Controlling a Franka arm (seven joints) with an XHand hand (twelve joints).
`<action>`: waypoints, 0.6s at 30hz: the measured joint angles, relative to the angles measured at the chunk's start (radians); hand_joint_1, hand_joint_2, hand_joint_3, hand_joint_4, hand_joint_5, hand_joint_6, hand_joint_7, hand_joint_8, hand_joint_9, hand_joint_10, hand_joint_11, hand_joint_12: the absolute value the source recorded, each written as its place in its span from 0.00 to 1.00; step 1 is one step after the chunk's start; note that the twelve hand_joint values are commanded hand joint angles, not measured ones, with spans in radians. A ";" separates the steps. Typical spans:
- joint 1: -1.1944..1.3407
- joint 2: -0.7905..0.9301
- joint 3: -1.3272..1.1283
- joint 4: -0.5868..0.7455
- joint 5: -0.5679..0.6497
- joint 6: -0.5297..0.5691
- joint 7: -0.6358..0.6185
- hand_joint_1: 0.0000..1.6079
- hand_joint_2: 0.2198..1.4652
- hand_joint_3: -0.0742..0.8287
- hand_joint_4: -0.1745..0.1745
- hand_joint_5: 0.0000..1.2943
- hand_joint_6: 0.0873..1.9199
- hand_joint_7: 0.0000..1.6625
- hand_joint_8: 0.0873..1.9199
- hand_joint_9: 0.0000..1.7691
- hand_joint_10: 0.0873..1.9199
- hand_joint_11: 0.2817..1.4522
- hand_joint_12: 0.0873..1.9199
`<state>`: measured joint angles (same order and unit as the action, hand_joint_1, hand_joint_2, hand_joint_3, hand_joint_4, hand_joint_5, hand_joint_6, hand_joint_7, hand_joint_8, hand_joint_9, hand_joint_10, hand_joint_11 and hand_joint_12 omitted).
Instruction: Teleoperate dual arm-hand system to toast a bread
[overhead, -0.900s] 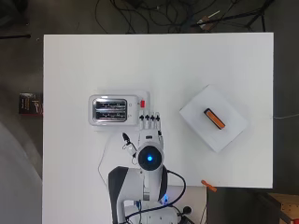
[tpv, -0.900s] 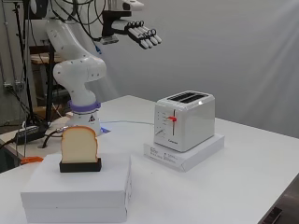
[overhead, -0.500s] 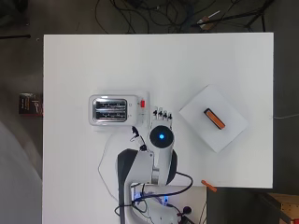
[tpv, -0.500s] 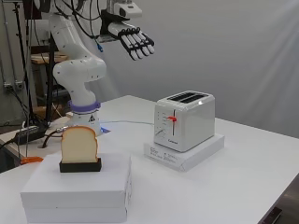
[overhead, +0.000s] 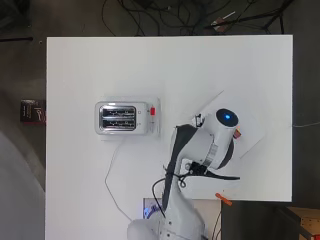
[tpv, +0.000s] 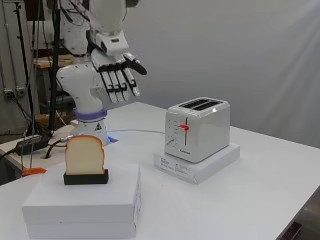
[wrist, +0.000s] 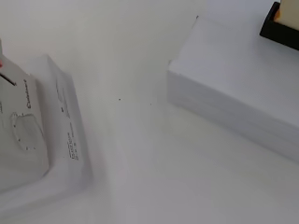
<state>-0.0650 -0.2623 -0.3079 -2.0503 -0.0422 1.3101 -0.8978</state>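
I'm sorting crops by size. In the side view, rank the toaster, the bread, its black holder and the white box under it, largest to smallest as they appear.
1. White box, though it sits nearest the camera.
2. Toaster.
3. Bread.
4. Holder.

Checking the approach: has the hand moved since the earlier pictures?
Yes. In the side view the hand has come down and nearer the bread, away from above the toaster; its fingers are straight.

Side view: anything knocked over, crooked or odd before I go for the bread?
Nothing stands out. The bread slice stands upright in its black holder on the white box; the white toaster sits square on its flat box, slots empty. The hand hangs open above.
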 joint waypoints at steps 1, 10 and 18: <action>-0.013 0.053 -0.011 0.026 0.009 -0.001 -0.033 0.00 0.61 0.08 0.88 0.29 0.00 0.28 0.00 0.28 0.00 0.10 0.00; -0.113 0.473 -0.054 0.282 0.066 0.002 -0.206 0.00 0.58 0.06 1.00 0.26 0.00 0.28 0.00 0.28 0.00 0.10 0.00; -0.155 0.561 -0.092 0.340 0.062 0.005 -0.255 0.14 0.48 0.06 0.88 0.24 0.00 0.26 0.00 0.28 0.00 0.10 0.00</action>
<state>-0.2201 0.2989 -0.3998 -1.7099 0.0203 1.3154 -1.1524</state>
